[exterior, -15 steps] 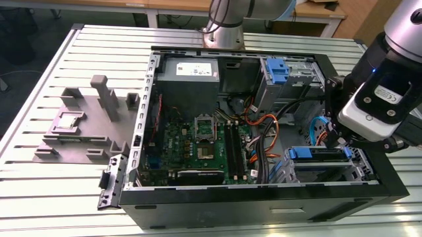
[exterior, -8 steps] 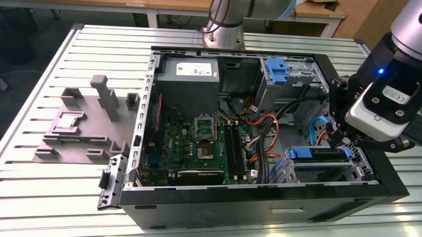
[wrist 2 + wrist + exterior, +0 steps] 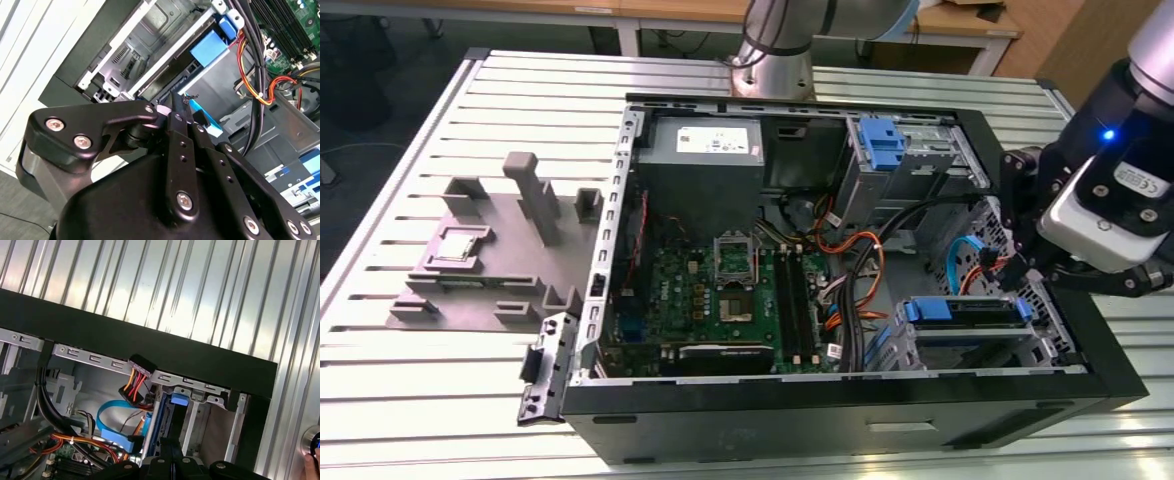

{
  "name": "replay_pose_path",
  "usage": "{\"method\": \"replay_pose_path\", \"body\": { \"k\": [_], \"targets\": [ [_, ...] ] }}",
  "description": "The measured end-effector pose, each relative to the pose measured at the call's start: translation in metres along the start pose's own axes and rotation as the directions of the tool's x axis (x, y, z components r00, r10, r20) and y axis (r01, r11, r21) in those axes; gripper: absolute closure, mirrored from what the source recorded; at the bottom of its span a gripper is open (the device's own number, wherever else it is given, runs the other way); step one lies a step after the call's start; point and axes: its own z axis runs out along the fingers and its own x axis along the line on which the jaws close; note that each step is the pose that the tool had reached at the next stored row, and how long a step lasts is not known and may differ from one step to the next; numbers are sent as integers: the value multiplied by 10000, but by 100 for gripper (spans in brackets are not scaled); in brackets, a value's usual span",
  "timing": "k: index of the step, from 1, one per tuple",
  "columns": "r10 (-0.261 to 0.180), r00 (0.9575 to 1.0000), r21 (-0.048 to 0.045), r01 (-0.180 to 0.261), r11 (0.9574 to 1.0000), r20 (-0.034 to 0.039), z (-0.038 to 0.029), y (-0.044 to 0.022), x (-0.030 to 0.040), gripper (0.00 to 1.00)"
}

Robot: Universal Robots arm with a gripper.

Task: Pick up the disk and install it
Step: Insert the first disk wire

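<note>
Where the disk (image 3: 965, 312) sits: inside the computer case (image 3: 854, 402), in the drive bay (image 3: 914, 345) at the near corner on the exterior view's right, with its blue carrier (image 3: 934, 308) showing along the top.
Gripper (image 3: 179, 102): the fingers are drawn together with nothing visibly between them. The tips hover at the bay, close beside the carrier; whether they touch it cannot be told.
Weight and stiffness: judged a dense, rigid metal block, heavy for its size. It will not flex, but the plastic carrier around it probably gives a little and could crack under a hard squeeze.
Fragility: likely sensitive to knocks and drops, with the connector end the weak spot.
Surface: the metal faces of such a drive are probably smooth, so slippery against hard pads.
Where to hold: across the two long carrier rails, near the middle, clear of the connector.
Case contents: a green motherboard (image 3: 720, 290) lies on the floor and a grey power-supply box (image 3: 700, 145) fills a far corner. Orange cables (image 3: 870, 250) and a blue cable (image 3: 958, 262) loop beside the bay, and an upright blue bracket (image 3: 881, 140) stands in the far bay.
Grey fixture (image 3: 494, 270) on the slatted table (image 3: 427, 400): close beside the case on the exterior view's left, with a small pale square part (image 3: 460, 243) lying in one recess.
</note>
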Motion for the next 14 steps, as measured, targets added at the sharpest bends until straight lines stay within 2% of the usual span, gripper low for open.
{"method": "replay_pose_path", "body": {
  "k": [3,4,11,12,14],
  "targets": [
    [-2,10000,0,2,10000,-2,1,32,25,90],
    [-7,10000,-1,7,10000,0,1,77,50,90],
    [-28,10000,-1,28,10000,-1,4,147,72,90],
    [-51,10000,-1,51,10000,-2,5,189,86,90],
    [-135,9999,-4,135,9999,-4,6,208,94,90]
  ]
}}
